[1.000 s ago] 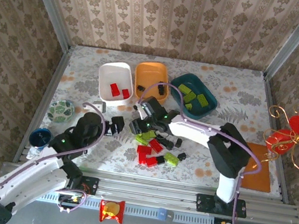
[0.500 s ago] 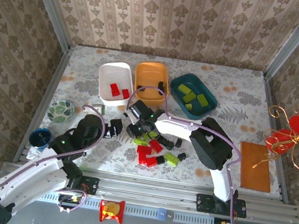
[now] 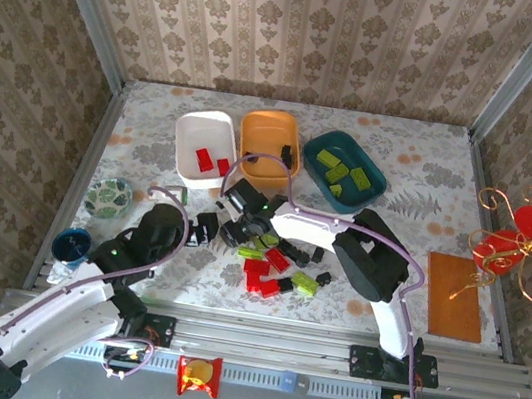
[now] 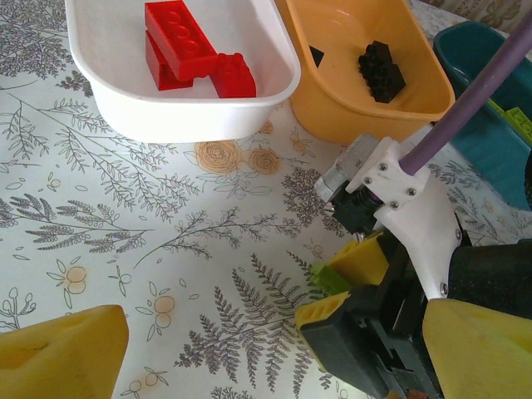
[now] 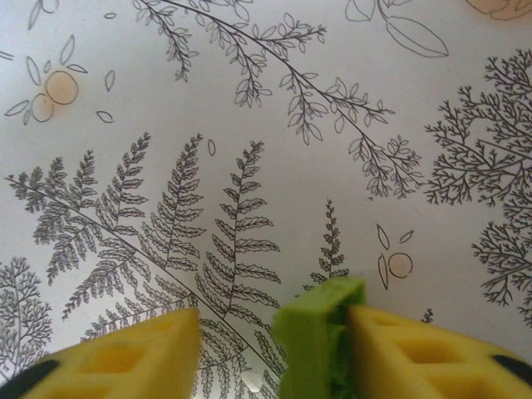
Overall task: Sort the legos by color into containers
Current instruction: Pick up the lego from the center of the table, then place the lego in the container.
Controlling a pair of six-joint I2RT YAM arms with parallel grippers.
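Low in the right wrist view, the right gripper (image 5: 274, 345) stood partly spread, a green brick (image 5: 320, 332) touching one finger. The left gripper (image 4: 266, 353) gaped wide over the table (image 4: 125, 216).

Bright plastic on a fern-printed counter (image 3: 423, 164).
It is white with grey ferns and orange blossoms; a white tray (image 3: 201, 129) holds red bricks (image 4: 179, 41), an orange tray (image 3: 267, 131) black bricks (image 4: 382, 71), a dark teal tray (image 3: 355, 151) lime green bricks (image 3: 330, 159); the right gripper (image 5: 270, 337) has bright yellow pads (image 5: 125, 362); walls (image 3: 324, 26) wear repeating beige damask.
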